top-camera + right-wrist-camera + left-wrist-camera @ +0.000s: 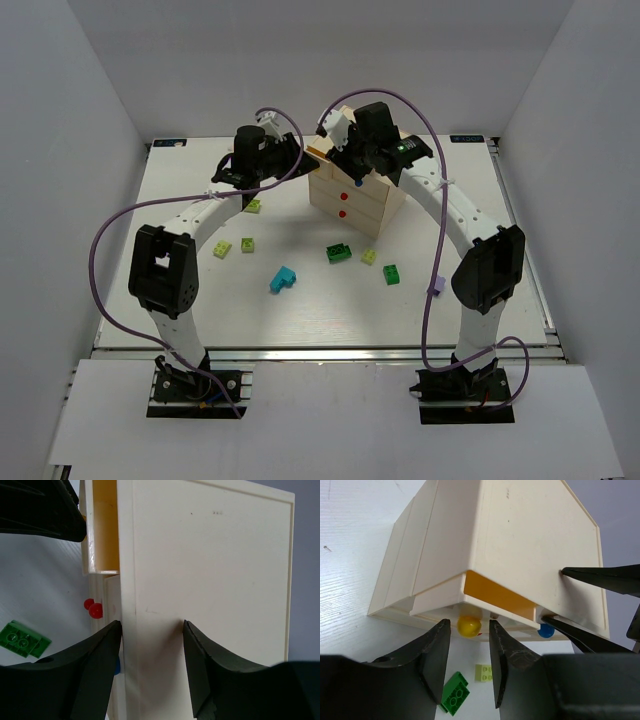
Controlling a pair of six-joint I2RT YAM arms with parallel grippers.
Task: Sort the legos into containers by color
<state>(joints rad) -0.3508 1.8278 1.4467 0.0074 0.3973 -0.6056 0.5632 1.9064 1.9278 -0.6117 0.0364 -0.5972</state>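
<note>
The cream chest (352,200) stands mid-table. Its top drawer (495,597) with the yellow knob (469,625) is pulled out a little. My left gripper (469,624) is open, its jaws on either side of that knob with small gaps. My right gripper (151,625) is open over the chest's top front edge (127,580), one fingertip (563,572) on the top panel, the other by the blue knob (546,630). Loose legos lie in front: lime-yellow (254,206), (222,249), (368,256), dark green (339,253), (392,274), cyan (283,280) and lavender (435,286).
Two lower drawers with red knobs (94,610) are closed. White walls enclose the table on the left, right and back. Purple cables loop over both arms. The chest sits at an angle to the table edge.
</note>
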